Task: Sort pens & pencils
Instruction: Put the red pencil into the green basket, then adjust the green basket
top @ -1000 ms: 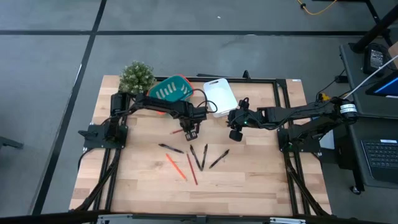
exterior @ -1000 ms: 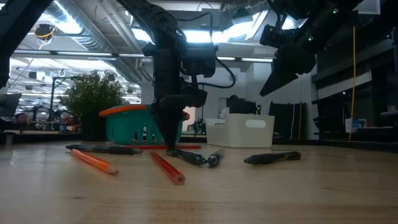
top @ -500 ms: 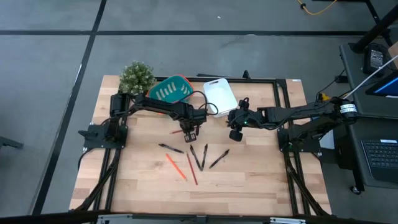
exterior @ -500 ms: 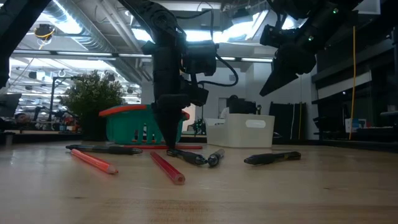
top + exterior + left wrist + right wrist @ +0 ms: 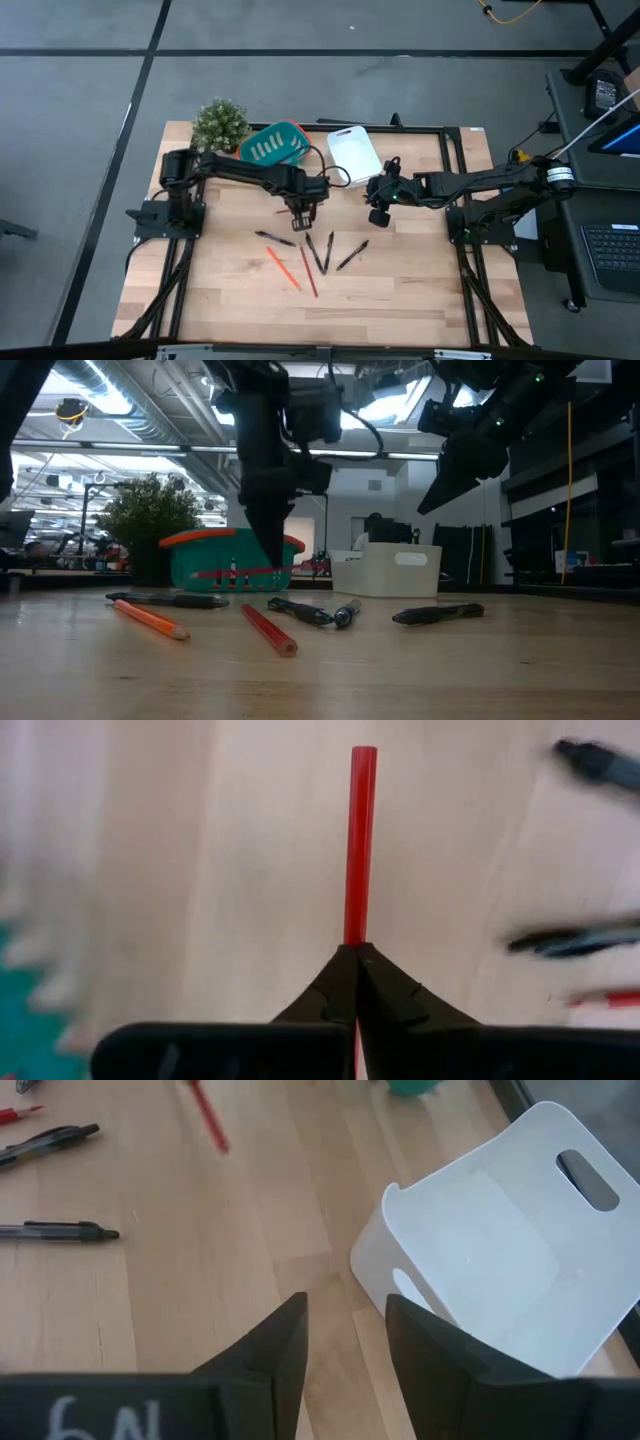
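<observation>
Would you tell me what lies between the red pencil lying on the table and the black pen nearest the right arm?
Two more thin black pens, as the high and low views show.

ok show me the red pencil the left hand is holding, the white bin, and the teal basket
red pencil [image 5: 360, 840], left wrist view, on the shaft ahead of the shut fingertips
white bin [image 5: 500, 1260], right wrist view, on its inside floor
teal basket [image 5: 205, 565], low view, on its front wall

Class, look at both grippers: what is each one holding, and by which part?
The left gripper pinches a red pencil near one end. The right gripper is open and holds nothing.
</observation>
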Controlling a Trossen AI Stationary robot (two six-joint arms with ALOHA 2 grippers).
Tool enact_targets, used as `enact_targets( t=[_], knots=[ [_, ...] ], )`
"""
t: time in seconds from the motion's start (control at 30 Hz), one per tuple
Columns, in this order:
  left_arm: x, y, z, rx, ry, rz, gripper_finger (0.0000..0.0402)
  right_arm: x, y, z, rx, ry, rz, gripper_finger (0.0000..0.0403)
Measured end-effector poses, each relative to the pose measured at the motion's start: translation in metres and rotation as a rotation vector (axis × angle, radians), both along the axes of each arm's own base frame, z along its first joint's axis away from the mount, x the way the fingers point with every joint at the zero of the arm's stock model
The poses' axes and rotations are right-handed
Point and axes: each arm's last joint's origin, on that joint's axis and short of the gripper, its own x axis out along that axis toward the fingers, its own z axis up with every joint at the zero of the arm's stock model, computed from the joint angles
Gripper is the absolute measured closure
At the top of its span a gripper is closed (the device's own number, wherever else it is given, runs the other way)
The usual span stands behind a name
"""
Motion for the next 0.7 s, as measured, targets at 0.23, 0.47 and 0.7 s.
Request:
enact_targets(
  t=[0.23,0.47,0.7],
  knots=[
    [-0.016,0.001,0.039,0.097,-0.076,0.032,0.04,0.0,0.0,0.0,0.001,0.004,0.0,0.0264],
    [-0.029,-0.001,0.069,0.131,-0.169,0.071,0.0401,0.0,0.001,-0.001,0.016,0.006,0.011,0.0264],
    [-0.027,-0.002,0.065,0.13,-0.153,0.066,0.0401,0.0,0.001,-0.001,0.016,0.006,0.011,0.0264]
  ],
)
